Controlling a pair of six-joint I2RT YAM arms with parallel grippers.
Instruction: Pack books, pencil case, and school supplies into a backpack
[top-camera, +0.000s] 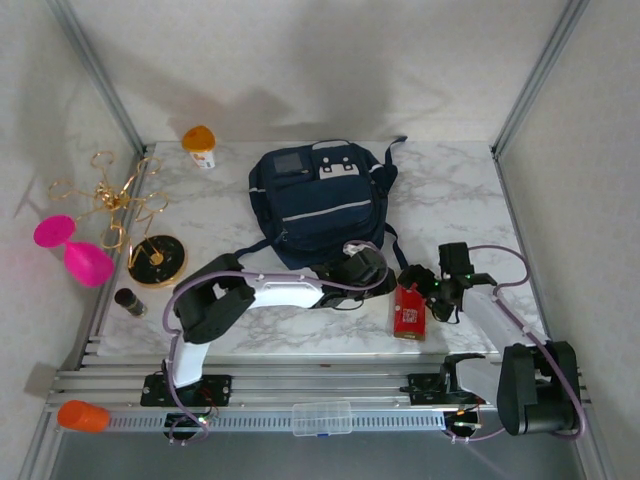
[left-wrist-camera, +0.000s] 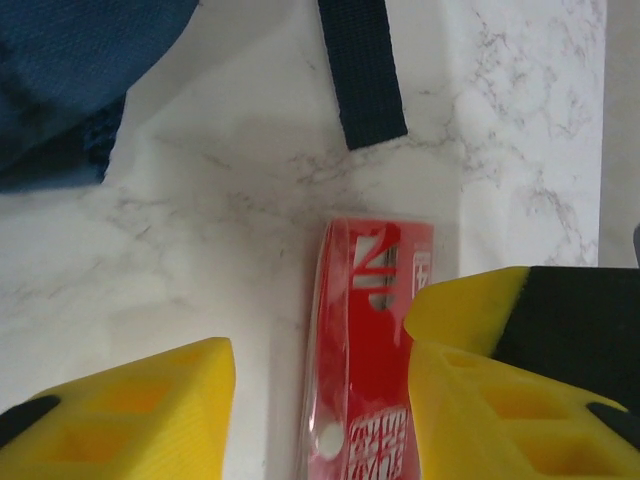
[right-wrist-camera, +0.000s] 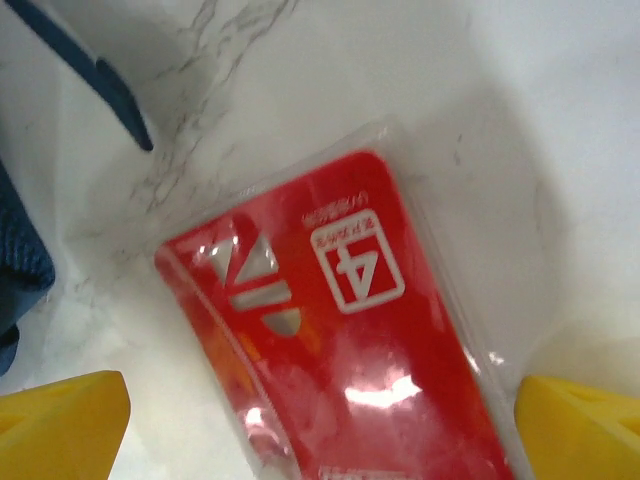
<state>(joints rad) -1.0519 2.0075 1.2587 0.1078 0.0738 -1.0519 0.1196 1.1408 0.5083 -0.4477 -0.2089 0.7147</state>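
Observation:
The navy backpack (top-camera: 320, 205) lies at the table's middle back; its corner (left-wrist-camera: 70, 80) and a strap (left-wrist-camera: 362, 70) show in the left wrist view. The school supplies, a flat red box (top-camera: 408, 312), lie in front of the backpack on the right. My left gripper (top-camera: 390, 280) is open around the box (left-wrist-camera: 365, 340): its right finger (left-wrist-camera: 500, 410) is at the box's edge and its left finger (left-wrist-camera: 130, 410) stands apart from it. My right gripper (top-camera: 422, 284) hangs wide open over the box (right-wrist-camera: 330, 330). The books and the pencil case are out of view.
At the left stand an orange capped object (top-camera: 199, 145), a gold wire piece (top-camera: 105, 195), a pink goblet (top-camera: 75, 250), a black-and-gold disc (top-camera: 157, 260) and a small dark cylinder (top-camera: 130, 300). A clear case (top-camera: 320, 418) lies on the front rail.

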